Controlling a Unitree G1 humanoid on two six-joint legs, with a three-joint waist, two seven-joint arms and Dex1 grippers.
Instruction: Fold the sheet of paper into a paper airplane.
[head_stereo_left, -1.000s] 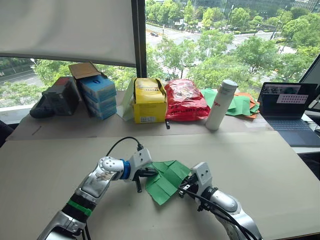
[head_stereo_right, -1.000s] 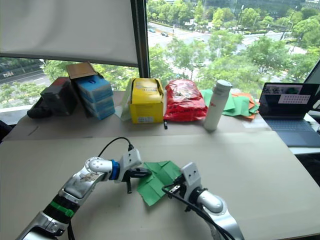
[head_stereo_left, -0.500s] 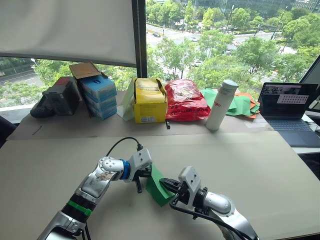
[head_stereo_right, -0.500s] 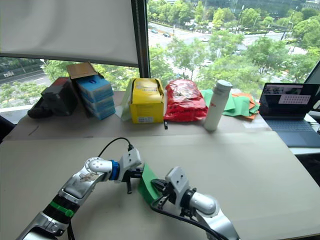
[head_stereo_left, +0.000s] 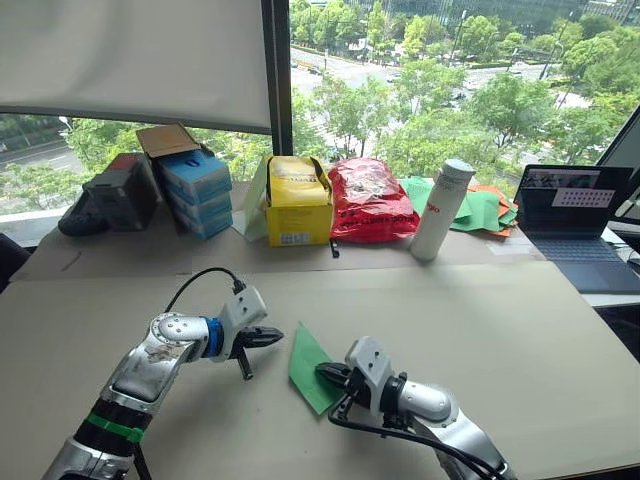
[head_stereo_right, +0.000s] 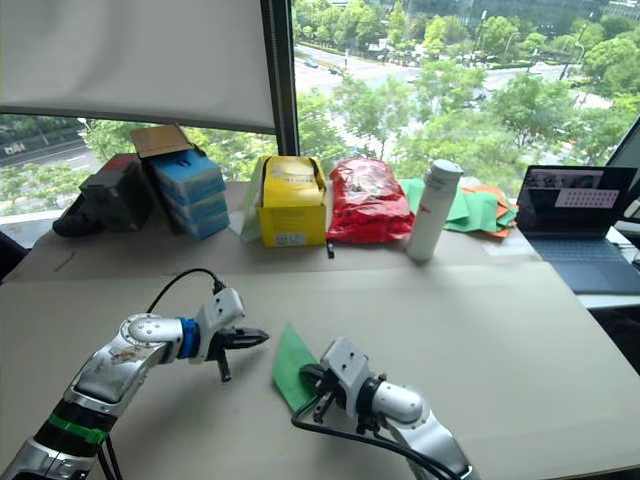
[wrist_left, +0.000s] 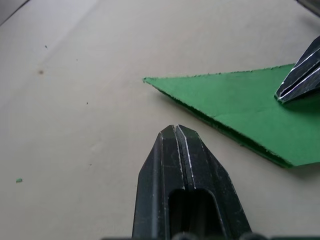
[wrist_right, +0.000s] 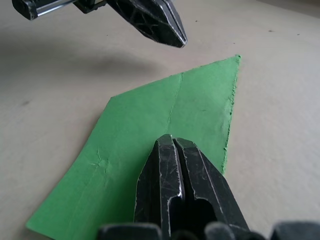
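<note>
The green paper airplane (head_stereo_left: 312, 368) lies flat on the counter (head_stereo_left: 520, 330) in front of me. It is folded into a pointed wedge with a sharp tip.

My right gripper (head_stereo_left: 329, 374) has its two black fingers pressed tight together. The tips rest on top of the green paper, near one edge. They press down on it and do not pinch it.

My left gripper (head_stereo_left: 270, 336) is also closed tight, with nothing between its fingers. It sits just beside the paper, near the pointed tip, and does not touch it.

At the back of the counter, by the window, I see a yellow box (head_stereo_left: 297, 204), a red bag (head_stereo_left: 368, 200) and a white bottle (head_stereo_left: 442, 210). A pile of green and orange sheets (head_stereo_left: 488, 210) lies behind the bottle. A laptop (head_stereo_left: 575, 215) stands far off on my right side.
</note>
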